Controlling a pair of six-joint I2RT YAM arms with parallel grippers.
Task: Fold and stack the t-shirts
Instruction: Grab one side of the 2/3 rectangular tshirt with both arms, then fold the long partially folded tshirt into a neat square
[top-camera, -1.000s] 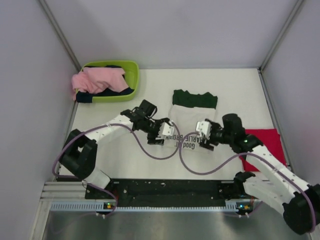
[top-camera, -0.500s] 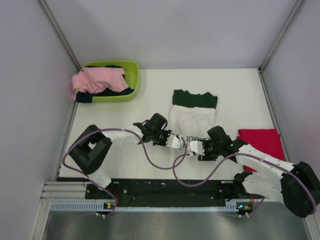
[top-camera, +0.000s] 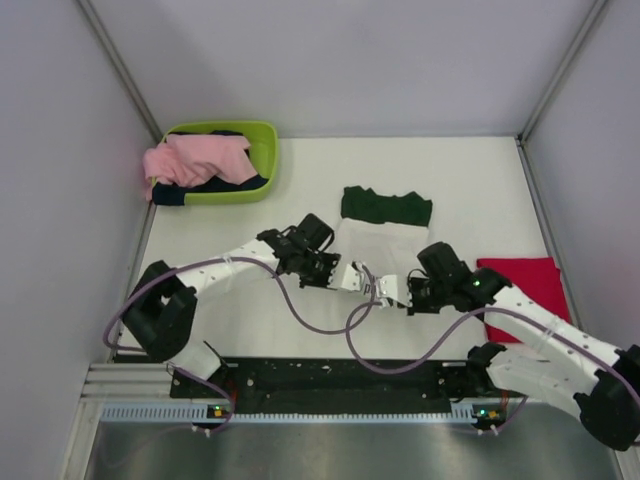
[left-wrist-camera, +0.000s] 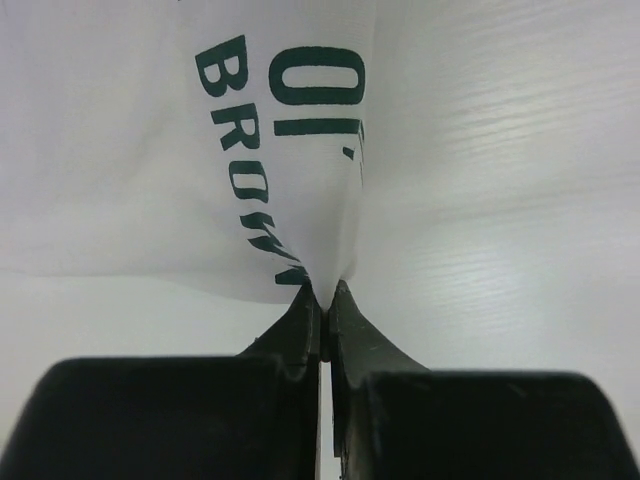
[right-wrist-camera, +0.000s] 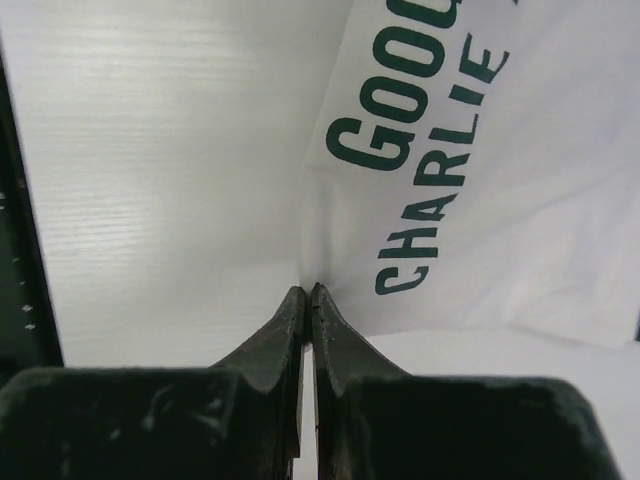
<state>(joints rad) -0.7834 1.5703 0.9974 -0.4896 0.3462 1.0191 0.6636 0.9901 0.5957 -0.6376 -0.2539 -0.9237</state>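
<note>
Left pincer (left-wrist-camera: 327, 295) shut tight on white lettered t-shirt (left-wrist-camera: 130, 170) edge; table (left-wrist-camera: 520, 200) beside

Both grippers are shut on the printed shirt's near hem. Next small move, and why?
Probably raise both a little together: the left gripper and right gripper each pinch the white t-shirt's hem, so lifting frees it to fold toward the green sleeves.

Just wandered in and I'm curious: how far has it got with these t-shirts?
Done: the red t-shirt lies folded flat on the right. In hand: both jaws are shut on the near hem of the white printed t-shirt, partway through its fold. Left: finishing that fold and stacking the two; more clothes sit in the green basket.
</note>
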